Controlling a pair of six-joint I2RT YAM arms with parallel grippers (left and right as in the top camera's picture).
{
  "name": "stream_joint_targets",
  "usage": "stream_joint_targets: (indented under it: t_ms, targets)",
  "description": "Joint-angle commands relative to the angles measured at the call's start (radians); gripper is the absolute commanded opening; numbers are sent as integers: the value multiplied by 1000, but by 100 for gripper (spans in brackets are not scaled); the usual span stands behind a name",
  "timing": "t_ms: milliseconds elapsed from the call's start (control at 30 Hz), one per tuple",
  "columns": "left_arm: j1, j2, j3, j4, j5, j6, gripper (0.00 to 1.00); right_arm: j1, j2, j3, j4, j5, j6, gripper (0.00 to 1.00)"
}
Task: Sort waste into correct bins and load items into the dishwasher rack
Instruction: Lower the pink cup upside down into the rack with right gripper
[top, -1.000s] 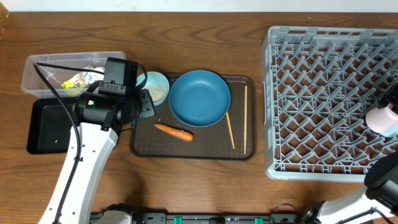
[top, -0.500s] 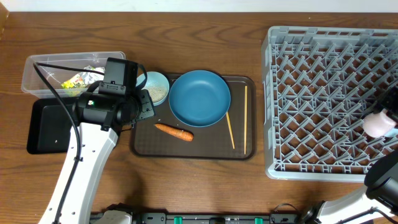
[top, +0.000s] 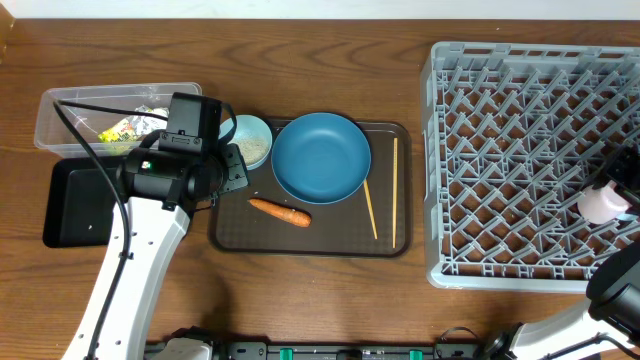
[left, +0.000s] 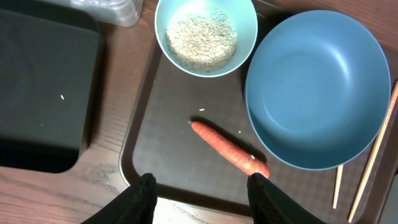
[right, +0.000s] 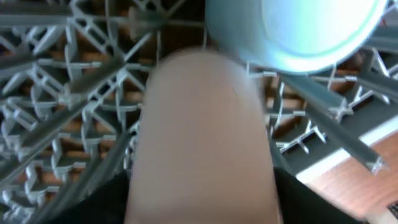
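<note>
My right gripper (right: 202, 202) holds the pink cup (right: 205, 137), its fingers against the cup's sides with no gap showing. The cup (top: 603, 203) is low over the right side of the grey dishwasher rack (top: 520, 150). A light-blue cup (right: 298, 31) lies in the rack just beyond it. My left gripper (left: 202, 182) hangs open and empty over the left edge of the brown tray (left: 168, 143). The orange carrot (left: 227, 148) ends near its right fingertip. The blue dish (top: 321, 157), a small bowl (top: 250, 140) of rice (left: 203, 38) and chopsticks (top: 370, 210) lie on that tray.
A clear tub (top: 70, 120) at the back left holds a yellow wrapper (top: 120, 128) and white tissue. The black tray (top: 75, 205) sits in front of it, beside my left arm. The rack's pegs (right: 62, 93) stand close around the pink cup.
The right gripper has lowered the pink cup toward the rack's pegs, a little forward and left in the overhead view. The left arm and the things on the brown tray have not moved.
</note>
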Motion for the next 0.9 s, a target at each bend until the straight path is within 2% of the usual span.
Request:
stream_joint_targets:
  t_ms: [0,233,567,700,867]
  targets:
    - [4,-2,3,-3,-12,14,50,-4,6,80,-34,-66,13,99]
    - [4,-2,3,-6,-12,14,50,-4,6,168,-129,-85,2,99]
    - [4,-2,3,-6,-12,14,50,0,6,174,-159,-61,3,96]
    - [4,-2,3,-6,-12,14,50,0,6,138,-153,58,83,98]
    - [4,-2,3,-6,-12,14,50,1,6,37,-112,63,108,98]
